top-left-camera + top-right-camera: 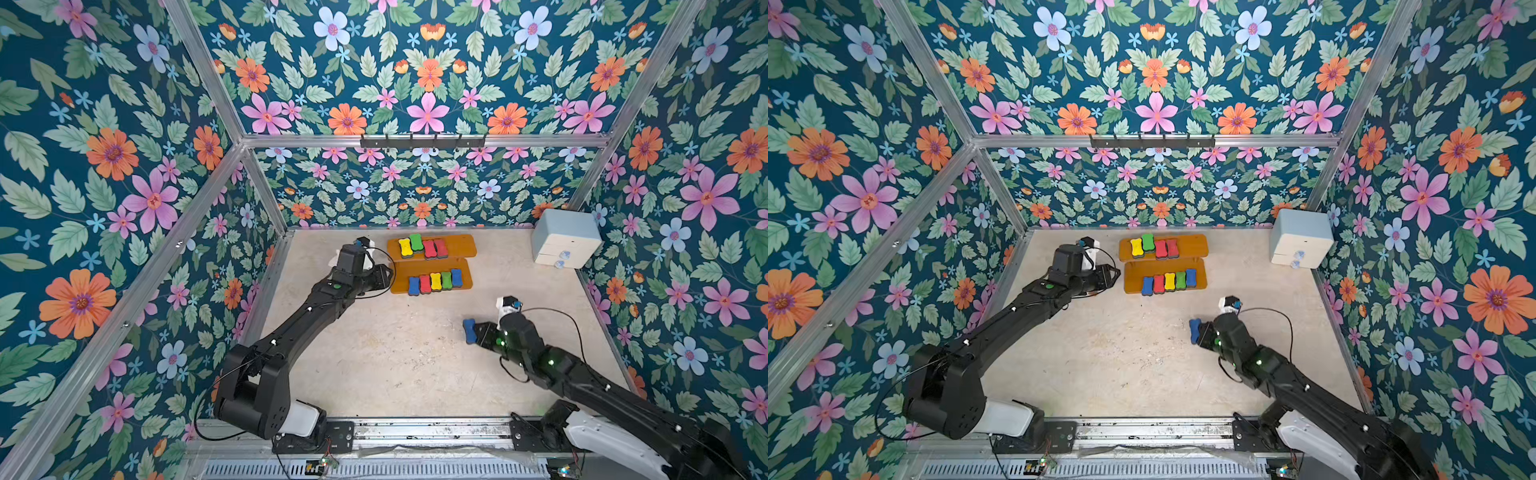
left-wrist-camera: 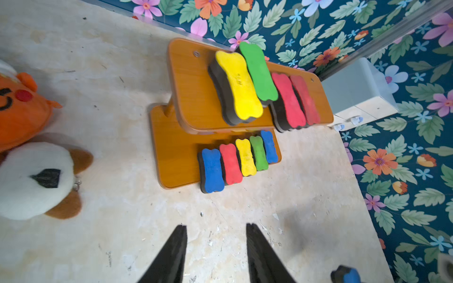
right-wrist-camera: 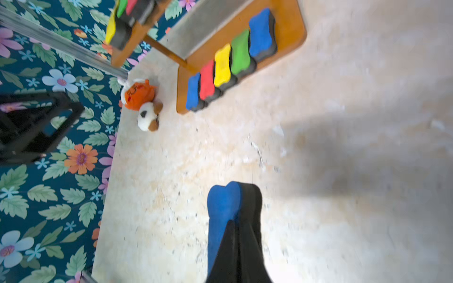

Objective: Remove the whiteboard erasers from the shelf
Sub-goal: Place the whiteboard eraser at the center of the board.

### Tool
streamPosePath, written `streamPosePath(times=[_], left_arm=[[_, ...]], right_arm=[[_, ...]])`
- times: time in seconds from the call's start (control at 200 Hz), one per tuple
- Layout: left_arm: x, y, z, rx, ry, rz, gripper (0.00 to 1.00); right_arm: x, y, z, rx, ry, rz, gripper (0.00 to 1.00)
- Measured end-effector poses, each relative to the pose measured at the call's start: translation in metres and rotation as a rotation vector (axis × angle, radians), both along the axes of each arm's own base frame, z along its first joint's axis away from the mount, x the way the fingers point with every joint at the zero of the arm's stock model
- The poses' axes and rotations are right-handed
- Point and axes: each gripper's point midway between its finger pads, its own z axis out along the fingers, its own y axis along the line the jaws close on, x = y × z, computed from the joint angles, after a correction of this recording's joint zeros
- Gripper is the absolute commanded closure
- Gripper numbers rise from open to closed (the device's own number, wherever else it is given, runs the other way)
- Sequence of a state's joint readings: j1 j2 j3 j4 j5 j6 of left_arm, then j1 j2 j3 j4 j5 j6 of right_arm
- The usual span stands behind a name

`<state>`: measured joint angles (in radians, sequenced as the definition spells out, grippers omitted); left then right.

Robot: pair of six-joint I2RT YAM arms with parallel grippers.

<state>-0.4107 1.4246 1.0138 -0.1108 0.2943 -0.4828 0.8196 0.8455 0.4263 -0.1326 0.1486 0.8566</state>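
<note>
The shelf (image 1: 461, 245) stands on the desk (image 1: 395, 374) at 12 o'clock, by the back wall. Four erasers (image 1: 424, 247) lie on its upper board (image 2: 191, 98), five erasers (image 1: 435, 281) on the lower board (image 2: 176, 156). The drawer box (image 1: 565, 239) sits at 2 o'clock. Two plush toys (image 3: 141, 94) lie at the shelf's 9 o'clock. A single eraser (image 3: 223, 198) sits in the right end effector (image 3: 235, 226), at the shelf's 5 o'clock.
</note>
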Motion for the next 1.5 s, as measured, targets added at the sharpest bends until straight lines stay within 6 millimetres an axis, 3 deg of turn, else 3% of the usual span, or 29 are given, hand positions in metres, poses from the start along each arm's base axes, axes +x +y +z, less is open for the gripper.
streamPosePath(times=[0.12,0.245,0.365,0.49,0.63,0.705,0.83,1.105,1.2,1.3,1.5], left_arm=[[-0.011,-0.003,-0.008,-0.001,-0.001,-0.003,0.38],[-0.013,-0.006,-0.014,0.01,0.007,-0.003,0.37],[-0.014,-0.006,-0.012,0.021,-0.005,0.006,0.33],[-0.015,-0.006,-0.007,0.058,-0.035,0.003,0.17],[-0.022,-0.014,0.0,0.148,-0.1,-0.02,0.1],[-0.022,-0.012,-0.002,0.183,-0.113,-0.016,0.01],[-0.02,-0.002,-0.009,0.253,-0.111,0.021,0.01],[-0.034,0.008,-0.025,0.304,-0.106,0.044,0.01],[-0.035,0.005,-0.024,0.305,-0.109,0.035,0.01],[-0.034,0.004,-0.022,0.309,-0.114,0.025,0.01],[-0.034,-0.002,-0.023,0.295,-0.107,-0.001,0.01]], right_arm=[[-0.049,0.001,-0.029,-0.011,0.087,0.009,1.0],[-0.079,-0.004,-0.054,-0.057,0.16,-0.011,1.0],[-0.094,-0.008,-0.067,-0.085,0.199,-0.039,1.0],[-0.102,-0.017,-0.081,-0.109,0.23,-0.072,1.0],[-0.104,-0.024,-0.089,-0.103,0.248,-0.093,1.0],[-0.105,-0.026,-0.092,-0.093,0.252,-0.096,1.0],[-0.106,-0.028,-0.094,-0.079,0.255,-0.1,1.0],[-0.108,-0.029,-0.097,-0.078,0.26,-0.09,0.76],[-0.108,-0.028,-0.089,-0.094,0.259,-0.079,0.71],[-0.098,-0.025,-0.073,-0.085,0.245,-0.088,0.72],[-0.059,-0.03,-0.057,-0.131,0.227,-0.11,0.74]])
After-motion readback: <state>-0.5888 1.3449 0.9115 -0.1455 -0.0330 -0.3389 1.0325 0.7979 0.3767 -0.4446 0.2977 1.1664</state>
